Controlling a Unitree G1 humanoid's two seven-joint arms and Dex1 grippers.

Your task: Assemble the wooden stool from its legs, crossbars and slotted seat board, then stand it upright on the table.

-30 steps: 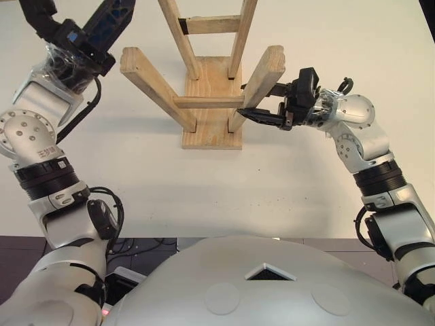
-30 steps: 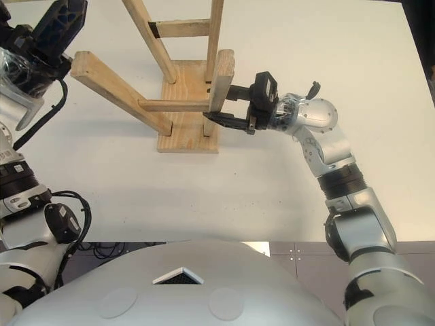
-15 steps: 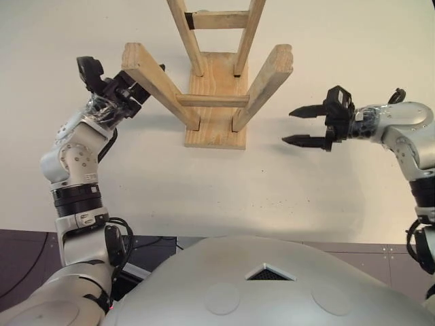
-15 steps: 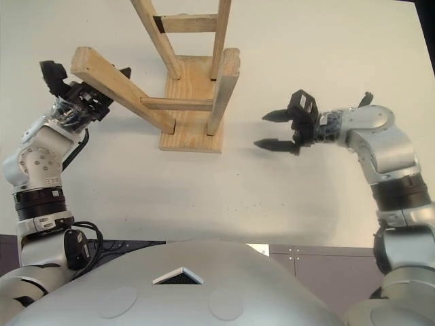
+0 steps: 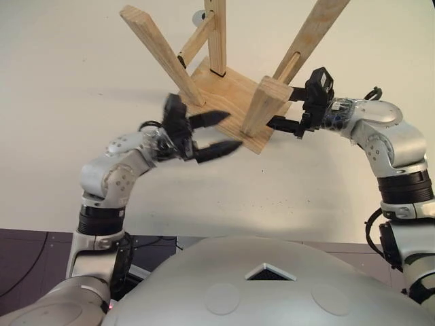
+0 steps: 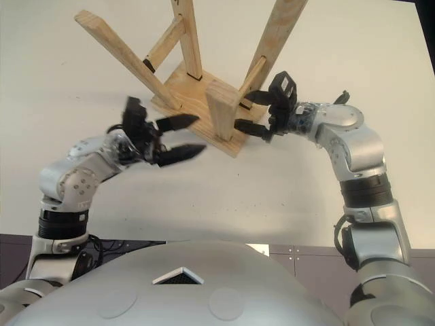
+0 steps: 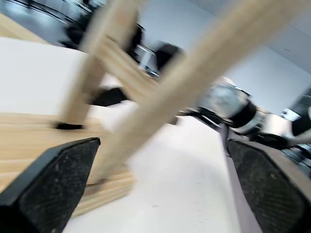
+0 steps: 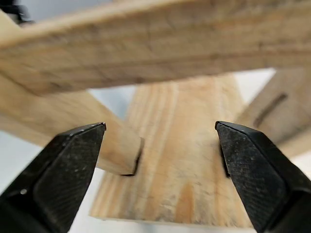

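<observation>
Underneath, white table [image 5: 61, 136], bearing the wooden stool [image 5: 234, 78] upside down: seat board [image 5: 228, 102] lowest, legs [image 5: 160, 51] splayed upward, crossbars [image 5: 197, 41] between them. Hard to tell whether lying flat on the table or tipped. Turned since half a second ago, a corner of the seat board now pointing toward the near table edge where a straight side faced before; whole view not shifted, so all of that down to the stool. Low at the near-left side of the seat board, left gripper [image 5: 219, 134], fingers spread apart, upper one lying over the board's edge, lower one just off its near corner; contact not clear. Half a second back, up at the top of the left-hand leg; now down by the board. From the left wrist view, pads [image 7: 53, 179] wide apart, with a slanting leg and the board's edge between them. At the right side of the board, right gripper [image 6: 250, 112], just beside the near right leg [image 6: 224, 112], fingers apart, closed on nothing. Half a second back, well apart from the stool over bare table; now close against it. From the right wrist view, seat board between the spread fingers, a wooden bar crossing above.
</observation>
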